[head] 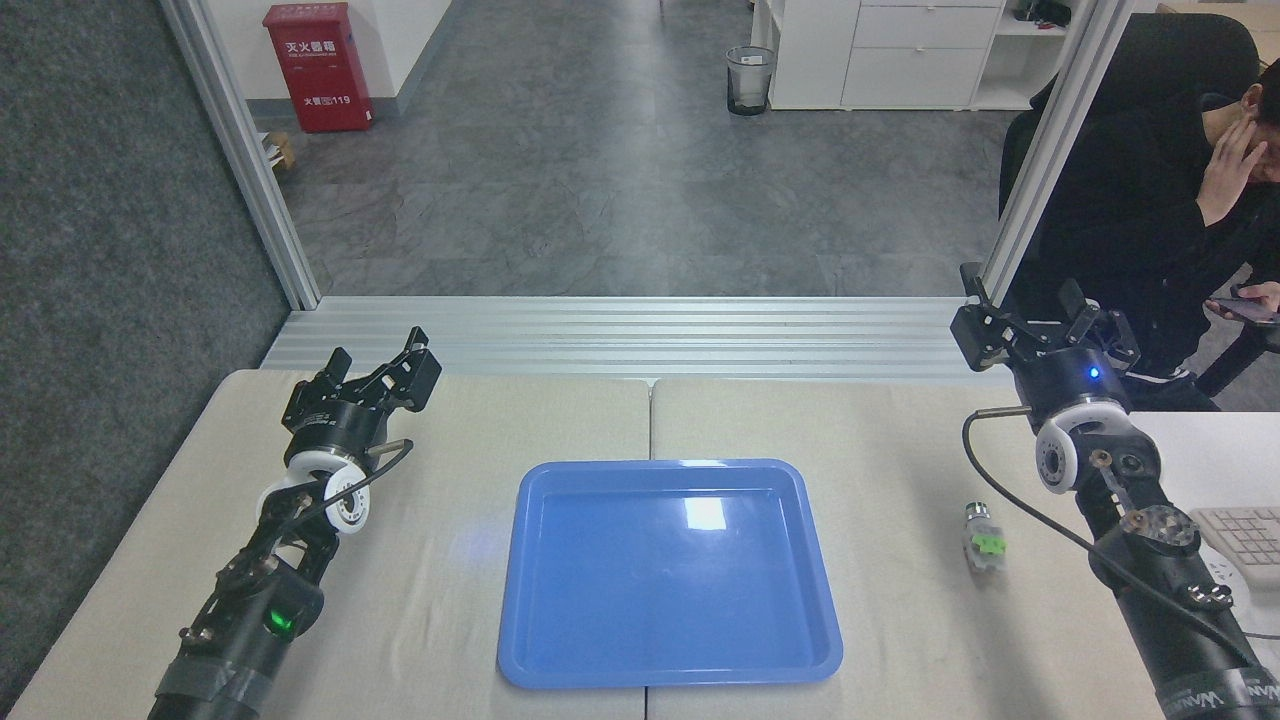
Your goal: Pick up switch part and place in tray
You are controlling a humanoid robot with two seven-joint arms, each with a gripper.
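We find the part (982, 540) lying on the bench (900, 620) at right of frame, outside the empty tray (668, 575). Our right hand (1040, 325) above it and left hand (385, 375) stand open, holding nothing. Pick and placement remain undone.

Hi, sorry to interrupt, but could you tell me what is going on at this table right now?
A two-armed robot is set up to move a switch part into the blue tray. Nothing is being held yet: the part lies on the table to the right of the empty tray, near the right arm. The left gripper and right gripper hover apart from it, fingers open. A person sits behind on the right, looking at a phone.
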